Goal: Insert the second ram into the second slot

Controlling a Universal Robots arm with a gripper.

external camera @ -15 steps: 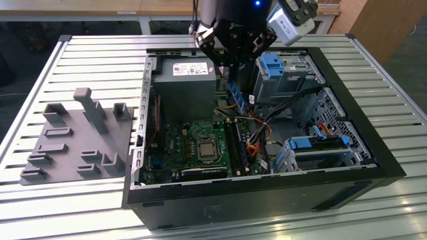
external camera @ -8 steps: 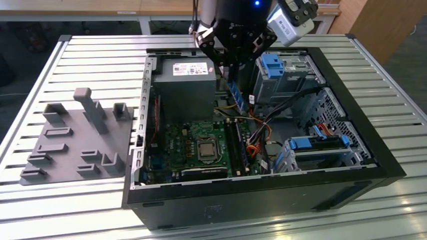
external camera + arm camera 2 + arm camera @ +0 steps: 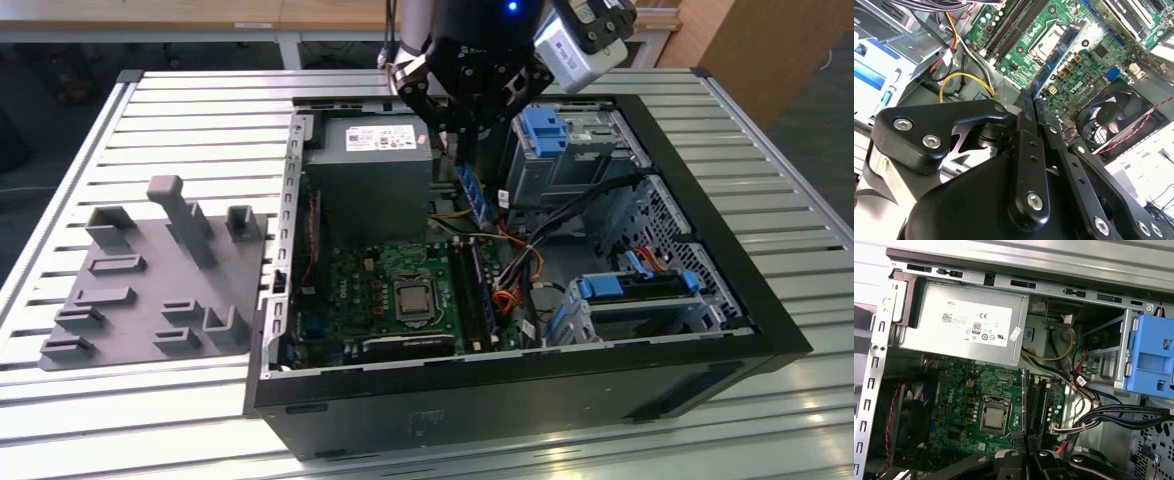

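Second ram [image 3: 471,190]: blue strip, pinched at its upper end by the gripper [image 3: 466,140], whose fingers are narrowed onto it. It hangs in the upper centre of the exterior view, inside the open computer case [image 3: 747,300], above the memory slots [image 3: 477,285] and not seated.
Case: lies on its side on a slatted metal bench [image 3: 187,110].
Grey fixture plate [image 3: 147,290]: left of the frame, beside the case.
Room: wooden panel [image 3: 767,40] at upper right; second bench [image 3: 160,15] with a white frame along the upper left.
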